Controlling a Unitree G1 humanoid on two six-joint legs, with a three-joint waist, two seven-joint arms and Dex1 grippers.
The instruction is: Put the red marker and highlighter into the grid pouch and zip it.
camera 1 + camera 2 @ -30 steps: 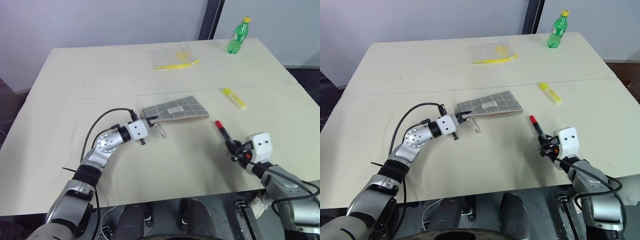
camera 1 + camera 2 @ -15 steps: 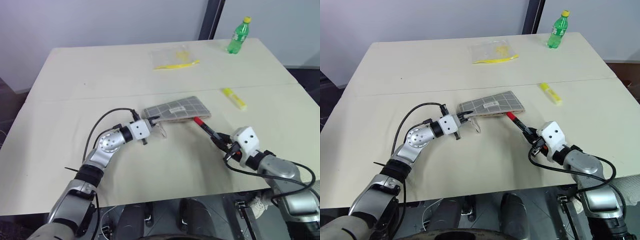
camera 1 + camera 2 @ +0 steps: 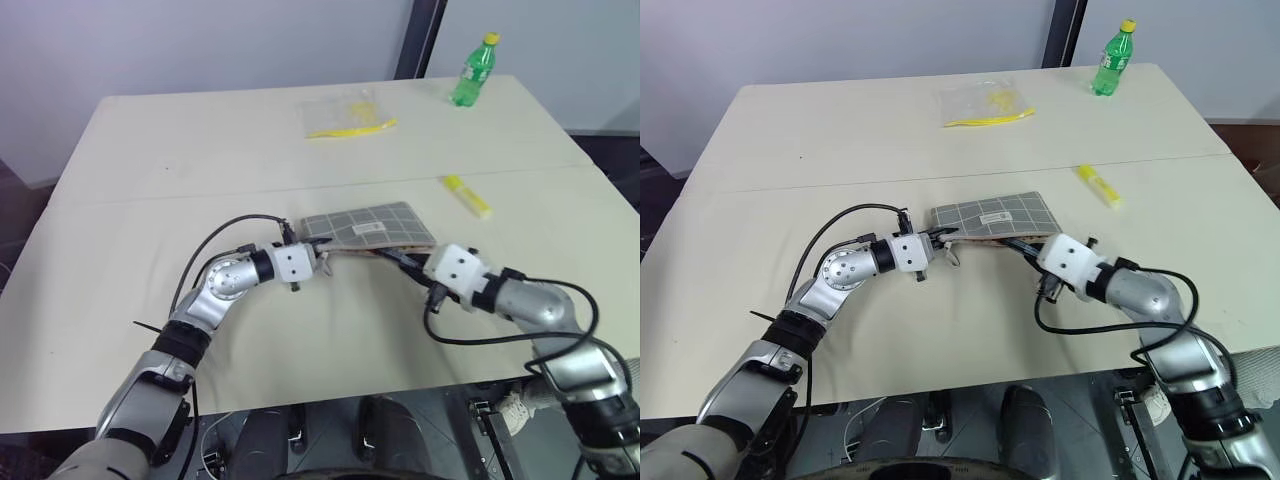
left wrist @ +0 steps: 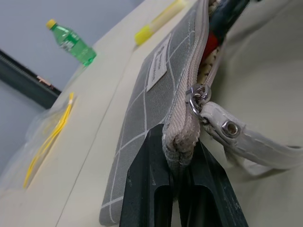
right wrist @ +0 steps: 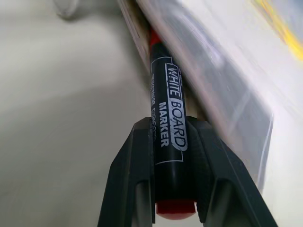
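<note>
The grey grid pouch (image 3: pixel 370 224) lies mid-table with its zipper side facing me. My left gripper (image 3: pixel 316 250) is shut on the pouch's left end, just beside the zipper pull (image 4: pixel 198 94). The red marker (image 5: pixel 168 137), black with white lettering, is pinched in my right gripper (image 3: pixel 412 264). It points left, and its red cap (image 4: pixel 211 42) sits in the pouch's open mouth. The yellow highlighter (image 3: pixel 468 196) lies on the table to the right of the pouch, apart from both grippers.
A clear plastic bag (image 3: pixel 350 113) with yellow contents lies at the back middle of the table. A green bottle (image 3: pixel 474 71) with a yellow cap stands at the back right corner. A white strap (image 4: pixel 255 146) trails from the pouch's zipper pull.
My right gripper has swung left and forward with the marker, rolling the wrist, and brought its red cap into the pouch's mouth. The left gripper has drawn the pouch slightly right.
</note>
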